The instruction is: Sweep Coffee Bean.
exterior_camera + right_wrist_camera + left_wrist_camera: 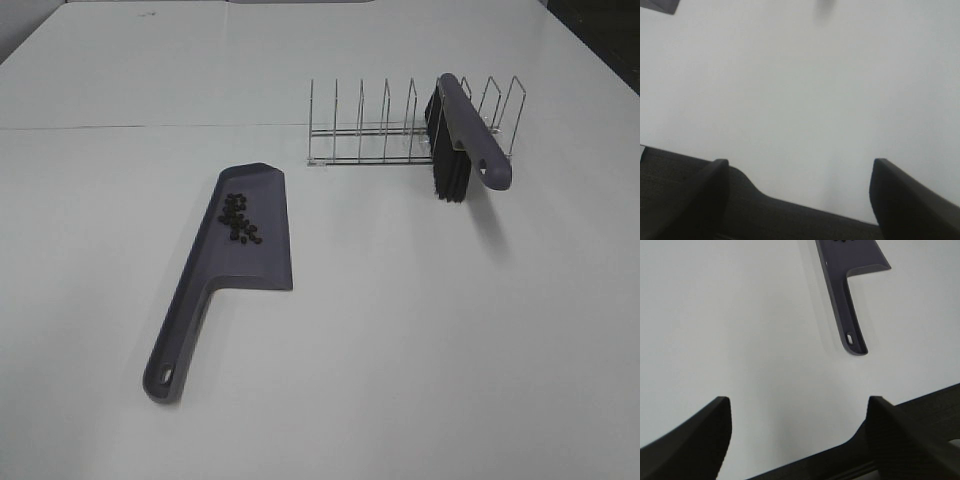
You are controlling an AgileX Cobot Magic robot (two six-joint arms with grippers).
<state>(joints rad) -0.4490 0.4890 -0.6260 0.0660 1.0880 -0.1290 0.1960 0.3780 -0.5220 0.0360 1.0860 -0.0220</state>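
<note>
Looking down from the high camera, I see the beans (238, 218) piled inside the dustpan (228, 275), near its 11 o'clock edge. The dustpan lies flat on the white table (420, 330), its handle running toward 7 o'clock. At 2 o'clock from it a wire rack (385, 125) holds the brush (462, 140), bristles down.

On my left wrist view, my left gripper (799, 427) hangs over bare table with both fingers spread wide and nothing between them; the dustpan's handle lies well beyond.

On my right wrist view, my right gripper (800, 192) is likewise spread apart, empty, above plain table.
</note>
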